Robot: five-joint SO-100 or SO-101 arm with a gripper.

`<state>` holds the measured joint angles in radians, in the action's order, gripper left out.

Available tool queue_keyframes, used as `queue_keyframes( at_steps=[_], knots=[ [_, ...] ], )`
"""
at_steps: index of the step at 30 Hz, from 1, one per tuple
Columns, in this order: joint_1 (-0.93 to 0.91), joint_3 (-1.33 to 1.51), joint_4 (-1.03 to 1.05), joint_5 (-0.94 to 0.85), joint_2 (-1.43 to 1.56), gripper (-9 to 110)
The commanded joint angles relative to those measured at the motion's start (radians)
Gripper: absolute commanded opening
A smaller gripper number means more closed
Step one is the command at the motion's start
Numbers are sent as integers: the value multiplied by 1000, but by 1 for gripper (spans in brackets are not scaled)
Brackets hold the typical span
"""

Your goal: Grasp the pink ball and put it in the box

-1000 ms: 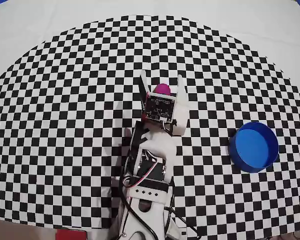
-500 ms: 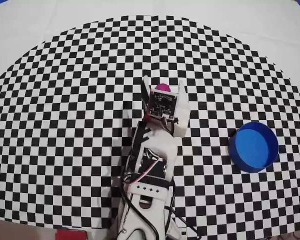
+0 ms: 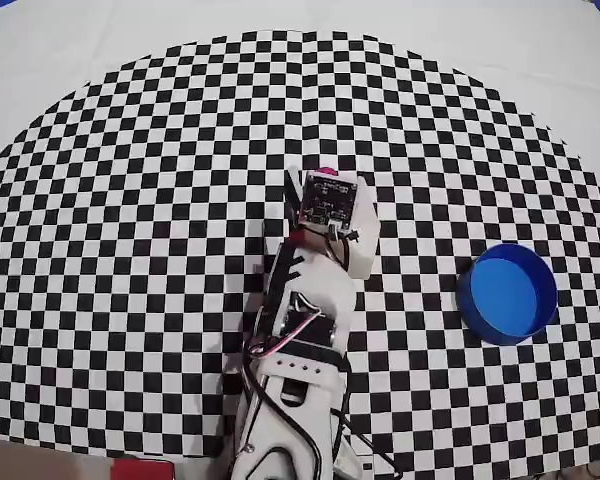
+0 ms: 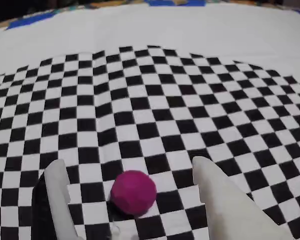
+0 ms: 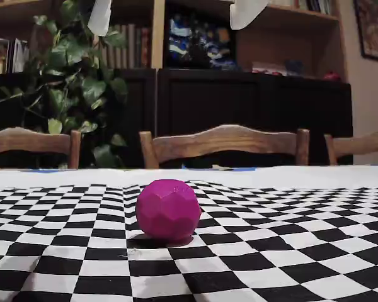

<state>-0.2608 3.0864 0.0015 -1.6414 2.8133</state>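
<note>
The pink ball (image 4: 134, 193) lies on the checkered cloth below my two white fingers, touching neither. My gripper (image 4: 129, 167) is open. In the overhead view my gripper (image 3: 328, 180) sits over the pink ball (image 3: 326, 171), of which only a sliver shows past the wrist board. In the fixed view the pink ball (image 5: 168, 210) rests on the cloth and the tips of my gripper (image 5: 173, 22) hang well above it at the top edge. The box (image 3: 488, 328), a round blue container, stands empty to the right in the overhead view.
The checkered cloth (image 3: 130, 200) covers a white table (image 3: 80, 50). My white arm (image 3: 300, 340) reaches in from the bottom edge of the overhead view. Wooden chair backs (image 5: 223, 141) and dark shelves stand behind the table.
My wrist has shifted forward over the pink ball, so less of it shows from overhead. The ball and the box have not moved.
</note>
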Motion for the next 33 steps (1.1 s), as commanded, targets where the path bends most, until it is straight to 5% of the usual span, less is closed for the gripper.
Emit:
queue_keyframes(
  at_steps=[1, 33],
  knots=[
    [-9, -51, 2, -12, -29, 29],
    [41, -187, -2, 64, -322, 29]
  ],
)
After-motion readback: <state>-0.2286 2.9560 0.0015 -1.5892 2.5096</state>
